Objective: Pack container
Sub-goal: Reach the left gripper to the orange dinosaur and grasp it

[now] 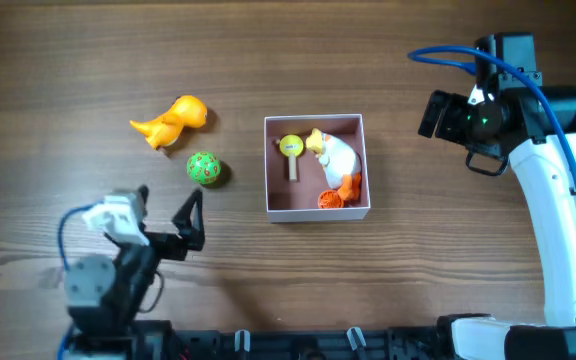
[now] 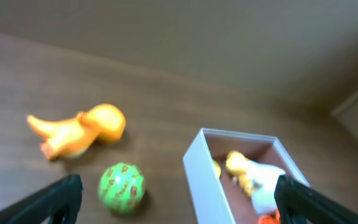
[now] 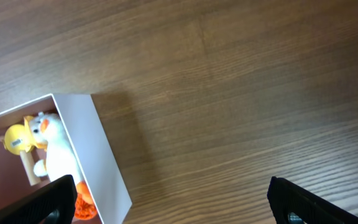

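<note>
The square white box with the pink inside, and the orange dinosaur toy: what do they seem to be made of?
The square white box with a dusty-pink inside looks like thin cardboard: flat matte walls, sharp edges, no gloss. The orange dinosaur-shaped toy looks like smooth moulded plastic or rubber: rounded form, soft sheen; the blur leaves open which.
</note>
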